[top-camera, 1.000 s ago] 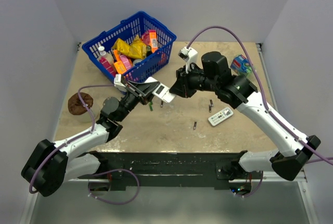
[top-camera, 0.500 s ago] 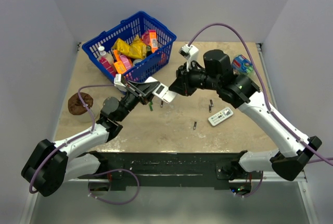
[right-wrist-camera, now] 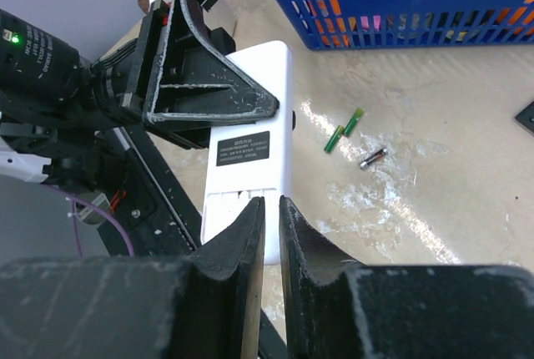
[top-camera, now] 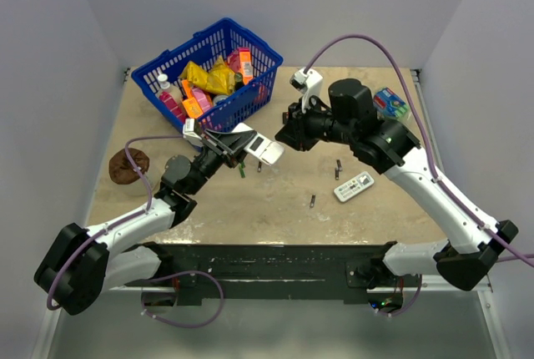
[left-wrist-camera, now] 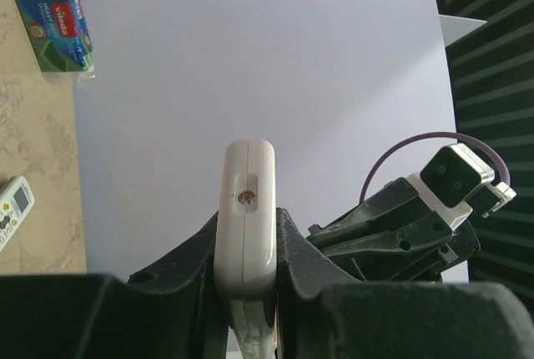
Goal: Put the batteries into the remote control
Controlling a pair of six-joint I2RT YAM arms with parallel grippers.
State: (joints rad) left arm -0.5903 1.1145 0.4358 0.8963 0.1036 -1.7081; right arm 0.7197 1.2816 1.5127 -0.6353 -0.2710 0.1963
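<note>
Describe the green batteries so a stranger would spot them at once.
Find the blue basket at the table's far left corner. On the tabletop just on its near side lie three slim batteries close together. The green batteries are yours; the dark battery beside them is not.

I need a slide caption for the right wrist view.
Right gripper at the back of the white remote, clamped by the left gripper; three batteries lie on the table.

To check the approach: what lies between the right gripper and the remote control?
Nothing. In the right wrist view the right gripper overlaps the back of the remote control; no gap shows.
</note>
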